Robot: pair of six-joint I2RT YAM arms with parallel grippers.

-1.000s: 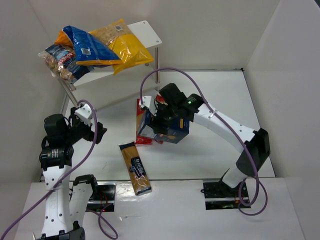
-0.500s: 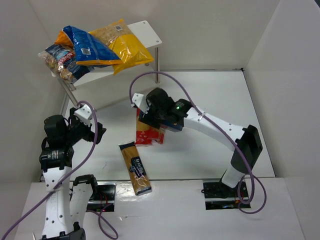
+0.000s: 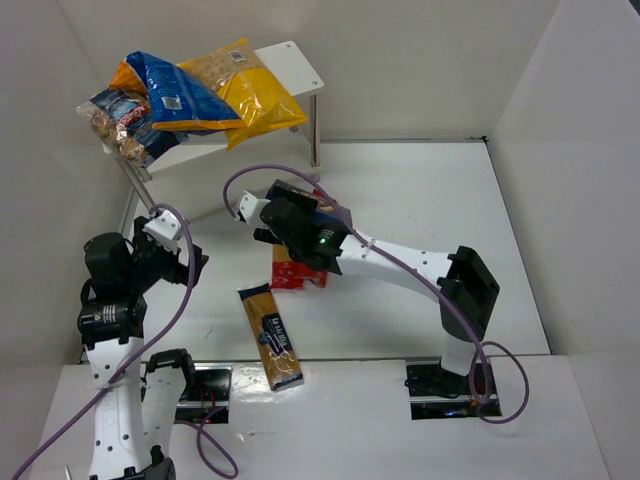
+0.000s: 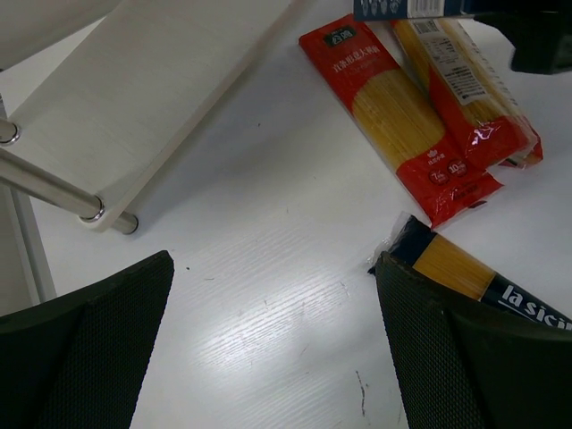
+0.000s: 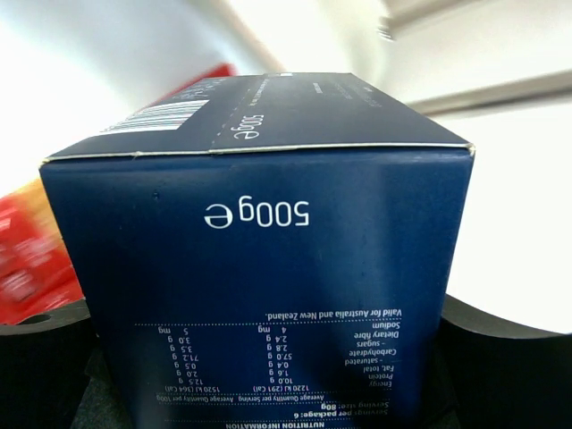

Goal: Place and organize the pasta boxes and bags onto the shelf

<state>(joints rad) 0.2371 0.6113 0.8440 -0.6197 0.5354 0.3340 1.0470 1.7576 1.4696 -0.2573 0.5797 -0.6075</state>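
Box in right jaws, shelf ahead-left

Right jaws: clamped on dark blue box (image 5: 259,250), its long axis running away from the wrist, above the slim red bags (image 3: 288,275). Shelf (image 3: 295,62) lies beyond and leftward; bags (image 3: 190,95) crowd its top tier. Left jaws: wide, empty, over desk (image 4: 268,268), nearer the shelf. Right wrist view proves the grip; overhead, the wrist hides most of the box.

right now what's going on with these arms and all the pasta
The right gripper is clamped on the dark blue pasta box, holding it above two slim red bags on the table. The left gripper hangs open and empty by the shelf. Bags are piled on its top board; the spaghetti packet lies nearer the arms.
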